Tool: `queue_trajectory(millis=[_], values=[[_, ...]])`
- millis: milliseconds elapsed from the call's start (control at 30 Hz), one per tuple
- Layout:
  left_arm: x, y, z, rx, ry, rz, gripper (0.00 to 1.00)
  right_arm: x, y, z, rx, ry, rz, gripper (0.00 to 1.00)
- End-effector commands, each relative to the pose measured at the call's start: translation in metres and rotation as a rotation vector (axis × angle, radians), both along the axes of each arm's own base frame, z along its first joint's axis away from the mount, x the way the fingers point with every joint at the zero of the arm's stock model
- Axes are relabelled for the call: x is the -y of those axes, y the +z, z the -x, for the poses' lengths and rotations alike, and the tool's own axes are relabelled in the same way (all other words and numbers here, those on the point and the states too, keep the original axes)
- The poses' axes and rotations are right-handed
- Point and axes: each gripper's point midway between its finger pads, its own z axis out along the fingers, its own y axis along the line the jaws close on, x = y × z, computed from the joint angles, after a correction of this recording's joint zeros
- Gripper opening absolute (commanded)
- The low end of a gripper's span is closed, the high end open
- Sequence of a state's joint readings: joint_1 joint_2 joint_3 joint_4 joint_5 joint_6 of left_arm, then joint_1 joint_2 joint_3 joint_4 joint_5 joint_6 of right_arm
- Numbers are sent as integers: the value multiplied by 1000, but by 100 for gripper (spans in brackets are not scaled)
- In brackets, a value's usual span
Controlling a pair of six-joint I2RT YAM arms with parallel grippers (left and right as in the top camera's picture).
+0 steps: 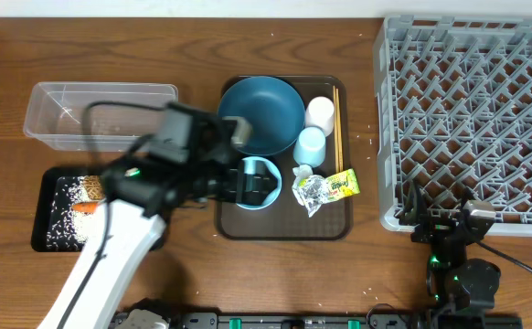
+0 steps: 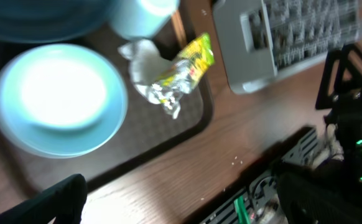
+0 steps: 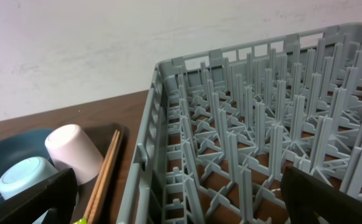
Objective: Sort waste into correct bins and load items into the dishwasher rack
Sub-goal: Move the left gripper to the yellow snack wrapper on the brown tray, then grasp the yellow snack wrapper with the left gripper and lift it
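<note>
small light blue bowl [image 2: 60, 99] upright on brown serving tray [image 2: 190, 115] | crumpled snack wrapper [image 2: 171, 74] just beside bowl, at tray corner toward tabletop's front edge | grey rack [image 2: 274, 43] corner off tray, apart

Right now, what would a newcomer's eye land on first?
The big grey dishwasher rack on the right, with nothing in it. Next comes the brown serving tray in the centre, which carries a dark blue dish and a crumpled snack wrapper. The left tool hovers open above the tray's small light blue bowl.
</note>
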State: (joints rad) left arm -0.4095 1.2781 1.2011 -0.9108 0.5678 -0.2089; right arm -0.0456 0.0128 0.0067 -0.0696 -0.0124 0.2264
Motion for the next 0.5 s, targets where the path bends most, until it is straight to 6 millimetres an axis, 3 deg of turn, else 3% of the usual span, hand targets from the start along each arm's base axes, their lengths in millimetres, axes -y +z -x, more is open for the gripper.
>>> queue_trajectory(millis=[0,167,300,467], values=[[22,-26,1,-39,-71,-51,98,2,-1,0,-4,-4,2,99],[54,-64,7,-102,-167,-94,98,2,-1,0,-3,-4,2,99],[65,-95,4,-109,-193,-186,99,2,-1,0,-4,-4,2,99],[82,-118,-1,-49,-233,-248,99,2,-1,0,-4,-4,2,99]])
